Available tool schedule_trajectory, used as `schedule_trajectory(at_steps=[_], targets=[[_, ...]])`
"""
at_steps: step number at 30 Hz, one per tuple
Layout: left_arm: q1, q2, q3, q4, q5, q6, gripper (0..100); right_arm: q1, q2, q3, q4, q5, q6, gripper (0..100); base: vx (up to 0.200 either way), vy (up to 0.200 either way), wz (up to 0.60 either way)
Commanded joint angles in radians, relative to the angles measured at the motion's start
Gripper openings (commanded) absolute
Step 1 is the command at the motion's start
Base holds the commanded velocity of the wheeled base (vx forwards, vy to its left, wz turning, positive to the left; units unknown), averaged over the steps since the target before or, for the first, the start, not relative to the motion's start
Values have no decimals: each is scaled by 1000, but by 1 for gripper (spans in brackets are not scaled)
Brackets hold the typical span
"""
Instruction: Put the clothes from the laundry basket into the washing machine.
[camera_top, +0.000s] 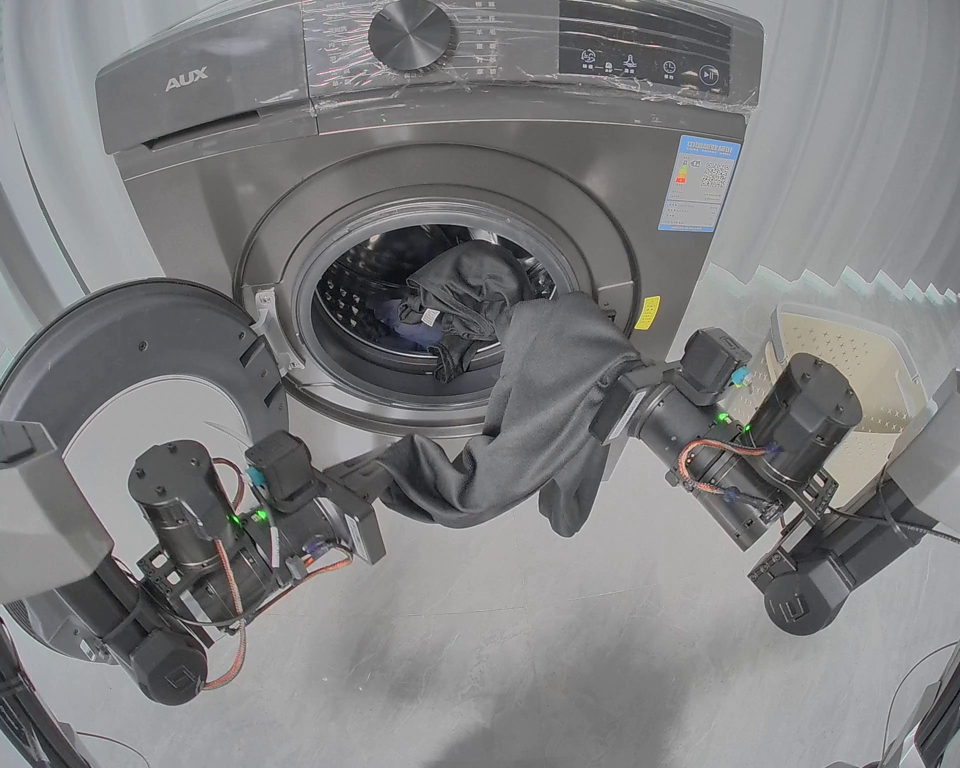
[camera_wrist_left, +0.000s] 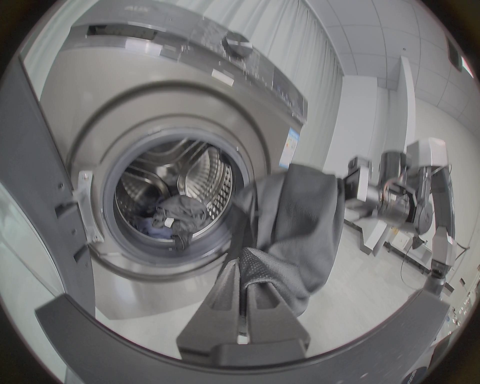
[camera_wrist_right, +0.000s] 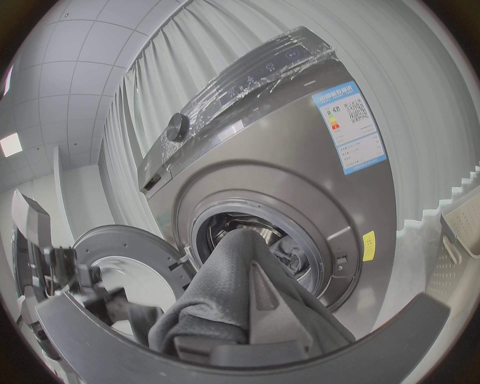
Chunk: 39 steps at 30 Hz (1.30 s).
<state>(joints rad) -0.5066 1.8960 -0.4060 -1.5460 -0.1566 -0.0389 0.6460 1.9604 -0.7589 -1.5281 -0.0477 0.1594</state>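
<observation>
- A dark grey knit garment hangs stretched between the two claws in front of the washing machine's opening. Its long axis slopes up from the robot's lower left to its upper right.
- The garment's upper end bunches at the right side of the opening's rim. The middle sags, and one fold hangs down below the right claw.
- The left claw is pinched together on the garment's lower corner, below the opening and beside the door. The left wrist view shows the mesh cloth caught between its two fingers.
- The right claw is clamped on the garment's upper part, just beside the opening's right rim. In the right wrist view the cloth is draped over the claw.
- The grey front-loading washing machine stands with its one round door swung wide open to the robot's left.
- The steel drum holds one crumpled black garment, lying at the front and reaching the rim. A bit of bluish cloth lies under it.
- One cream perforated plastic laundry basket stands on the grey floor to the right of the machine, behind the right arm. Its perforated inner wall faces the head camera.
</observation>
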Motion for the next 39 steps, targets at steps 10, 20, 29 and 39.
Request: schedule_trajectory(at_steps=[10, 20, 29, 39], targets=[[3, 106, 35, -3, -20, 13, 100, -14, -14, -13, 0, 0, 0, 0, 0, 0, 0], [2, 126, 136, -3, -55, 68, 100, -91, -12, -36, 3, 0, 2, 0, 0, 0, 0], [-16, 138, 157, -3, -86, 103, 100, -72, 0, -36, 2, 0, 2, 0, 0, 0, 0], [-72, 169, -65, -3, -74, 94, 100, 0, 92, -80, 8, -1, 0, 0, 0, 0, 0]])
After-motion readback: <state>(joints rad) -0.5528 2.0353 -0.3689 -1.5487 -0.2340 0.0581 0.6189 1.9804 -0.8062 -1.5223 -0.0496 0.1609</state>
